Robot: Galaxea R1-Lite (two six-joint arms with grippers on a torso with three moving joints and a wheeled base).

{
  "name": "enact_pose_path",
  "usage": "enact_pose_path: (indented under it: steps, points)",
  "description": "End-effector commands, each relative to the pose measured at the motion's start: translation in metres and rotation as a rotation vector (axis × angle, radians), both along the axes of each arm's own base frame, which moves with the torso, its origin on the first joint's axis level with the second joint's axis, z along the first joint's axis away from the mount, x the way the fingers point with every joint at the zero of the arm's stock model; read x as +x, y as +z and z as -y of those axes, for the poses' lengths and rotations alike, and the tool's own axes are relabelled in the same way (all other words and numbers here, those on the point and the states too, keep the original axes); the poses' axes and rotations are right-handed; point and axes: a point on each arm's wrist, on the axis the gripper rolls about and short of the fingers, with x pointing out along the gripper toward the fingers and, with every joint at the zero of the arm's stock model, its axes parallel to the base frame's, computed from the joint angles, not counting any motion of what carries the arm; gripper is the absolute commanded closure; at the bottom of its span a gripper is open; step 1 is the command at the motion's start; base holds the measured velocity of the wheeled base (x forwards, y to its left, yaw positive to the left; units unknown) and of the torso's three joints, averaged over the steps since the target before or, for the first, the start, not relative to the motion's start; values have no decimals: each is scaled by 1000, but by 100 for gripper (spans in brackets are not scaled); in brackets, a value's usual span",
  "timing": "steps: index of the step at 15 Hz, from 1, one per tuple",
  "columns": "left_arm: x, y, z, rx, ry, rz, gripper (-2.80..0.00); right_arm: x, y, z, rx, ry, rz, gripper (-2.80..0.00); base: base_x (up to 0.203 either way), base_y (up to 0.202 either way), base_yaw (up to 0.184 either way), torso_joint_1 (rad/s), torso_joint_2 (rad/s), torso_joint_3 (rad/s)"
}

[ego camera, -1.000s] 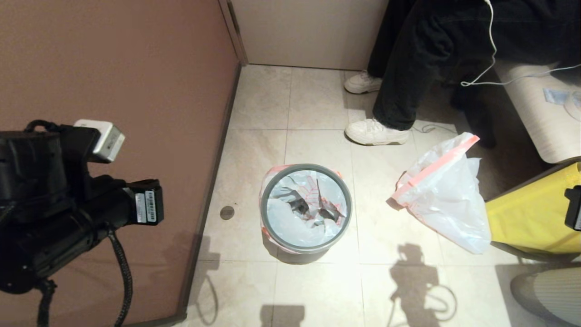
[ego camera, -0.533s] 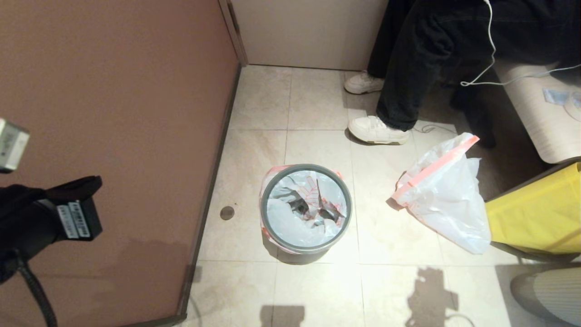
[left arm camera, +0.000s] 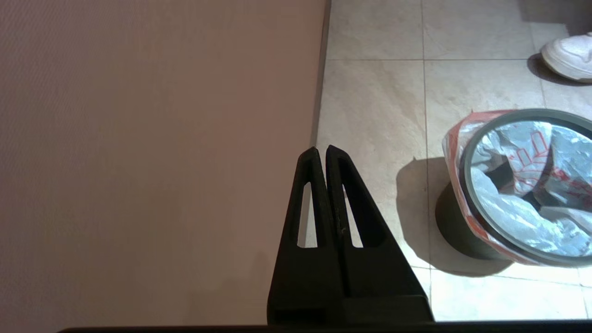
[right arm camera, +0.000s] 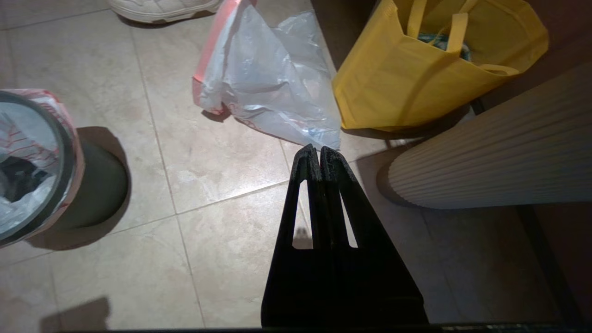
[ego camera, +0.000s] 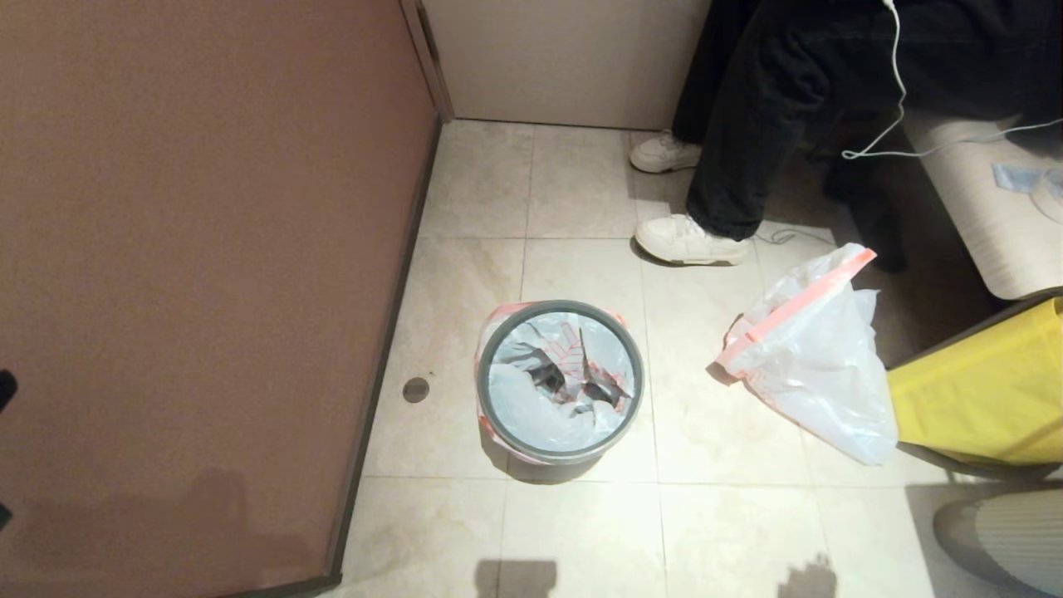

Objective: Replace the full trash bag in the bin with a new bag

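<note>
The bin (ego camera: 498, 444) stands on the tiled floor, a grey hoop (ego camera: 640, 374) around its top. The new bag (ego camera: 531, 407) lines it, translucent white with red print, its pink-red band folded out under the hoop. The full trash bag (ego camera: 818, 365) lies on the floor to the bin's right, bulging, pink-red band uppermost. In the left wrist view my left gripper (left arm camera: 321, 149) is shut and empty, held high by the brown wall, left of the bin (left arm camera: 462, 231). My right gripper (right arm camera: 314, 148) is shut and empty, above the floor near the full trash bag (right arm camera: 268, 83). Neither gripper shows in the head view.
A brown wall panel (ego camera: 208, 249) runs along the left. A person's legs and white shoes (ego camera: 689, 241) stand behind the bin. A yellow bag (ego camera: 980, 390) sits right of the full bag, beside a ribbed white cylinder (right arm camera: 499, 148). A floor drain (ego camera: 415, 389) lies left of the bin.
My left arm has drawn back out of the head view at the left edge. The right arm's tip has left the right edge. Their shadows on the floor have receded.
</note>
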Motion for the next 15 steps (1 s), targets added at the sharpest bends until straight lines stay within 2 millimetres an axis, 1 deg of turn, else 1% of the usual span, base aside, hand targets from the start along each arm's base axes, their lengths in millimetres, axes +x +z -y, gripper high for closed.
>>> enact_pose_path:
  steps: [1,3,4,6,8,10,13,15]
  points:
    - [-16,-11,-5,-19,1,39,0,-26,-6,-1,4,32,80,0,0,0,0,0,0,0]
    - [-26,-27,-7,-59,-58,51,0,-45,-17,-5,8,109,105,0,0,0,0,0,0,0]
    - [-29,-34,-7,-89,-95,57,0,-49,-23,-6,9,141,87,0,0,0,0,0,0,0]
    - [-37,-42,-9,-118,-87,81,0,-52,-25,-7,0,164,98,0,0,0,0,0,0,0]
    - [-45,-50,-12,-117,-1,110,0,-51,-26,-8,-40,226,85,0,0,0,0,0,0,0]
    - [-52,-63,-12,-108,48,75,0,-49,-28,-9,-45,276,57,0,0,0,0,0,0,0]
    - [-51,-73,-12,-109,59,14,0,-45,-32,-8,-62,350,-12,0,0,0,0,0,0,0]
    - [-53,-76,-12,-105,122,-10,0,-41,-34,-9,-64,386,-59,0,0,0,0,0,0,0]
